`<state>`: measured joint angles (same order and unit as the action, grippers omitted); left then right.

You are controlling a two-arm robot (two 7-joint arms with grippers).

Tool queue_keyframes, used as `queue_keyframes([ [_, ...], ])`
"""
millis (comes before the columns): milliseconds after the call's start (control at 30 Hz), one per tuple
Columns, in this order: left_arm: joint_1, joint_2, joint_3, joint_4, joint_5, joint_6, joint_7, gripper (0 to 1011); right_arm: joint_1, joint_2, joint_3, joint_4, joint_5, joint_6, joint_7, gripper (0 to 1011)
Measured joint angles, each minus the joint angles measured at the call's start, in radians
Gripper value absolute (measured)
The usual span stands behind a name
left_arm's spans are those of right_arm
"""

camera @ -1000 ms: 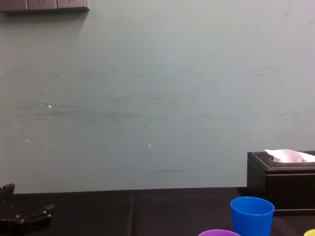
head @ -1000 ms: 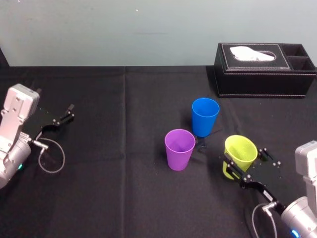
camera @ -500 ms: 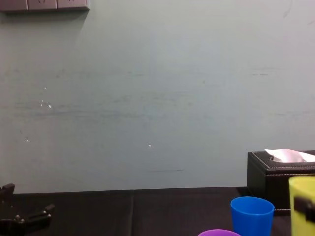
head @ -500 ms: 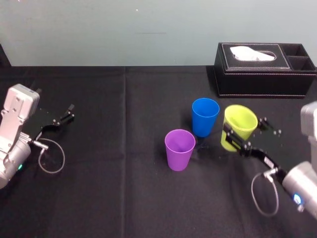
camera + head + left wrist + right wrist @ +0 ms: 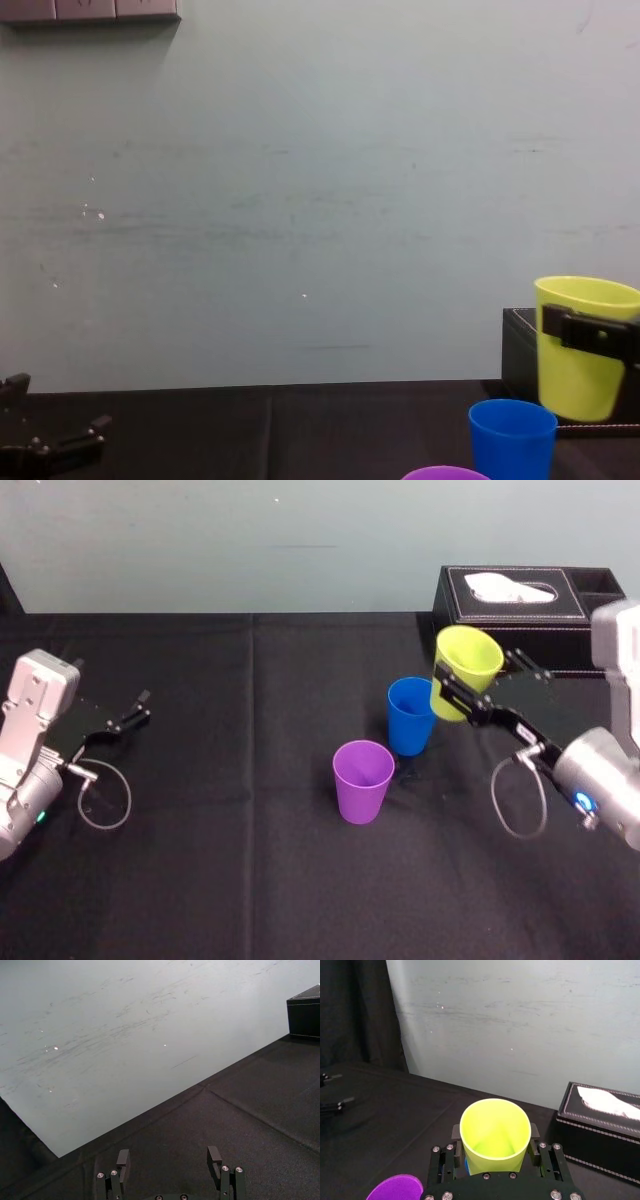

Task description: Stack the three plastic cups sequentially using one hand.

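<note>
Up from the table (image 5: 250,860) and forward since a second ago, the yellow-green cup (image 5: 466,668) now hangs in the air, clamped by its sides between the jaws of the right gripper (image 5: 487,680), upright with its mouth up. Far to that gripper's left, the left gripper (image 5: 167,1157) sits parked with its fingers spread and nothing between them. The purple cup (image 5: 362,780) stands below the working gripper, to its left and nearer the robot. The blue cup (image 5: 412,715) stands just below and slightly left of the held cup; in the chest view the yellow-green base clears the blue rim but sits off to its right. To do this step well, I judge the gripper should carry the cup a little further left until base and rim line up, keep it level, lower it straight, and let go only once it has seated, since a tilted entry could tip the light blue cup. Beyond the gripper, to its right, stands the black tissue box (image 5: 530,620). No brand or writing can be read on anything.
</note>
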<state>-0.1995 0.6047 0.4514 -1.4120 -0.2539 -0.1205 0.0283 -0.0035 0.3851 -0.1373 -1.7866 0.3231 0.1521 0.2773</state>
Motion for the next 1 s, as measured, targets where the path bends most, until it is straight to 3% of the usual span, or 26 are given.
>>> queue_keyframes([
  [433,0.000,0.000,0.000,0.000,0.000,0.000,0.000,1011,0.159,-0.028,-0.061,0.157,-0.001,-0.005,0.012,742],
  [1000,0.000,0.000,0.000,0.000,0.000,0.000,0.000,1011,0.202,-0.048,-0.101,0.237,-0.017,-0.029,0.015,741],
])
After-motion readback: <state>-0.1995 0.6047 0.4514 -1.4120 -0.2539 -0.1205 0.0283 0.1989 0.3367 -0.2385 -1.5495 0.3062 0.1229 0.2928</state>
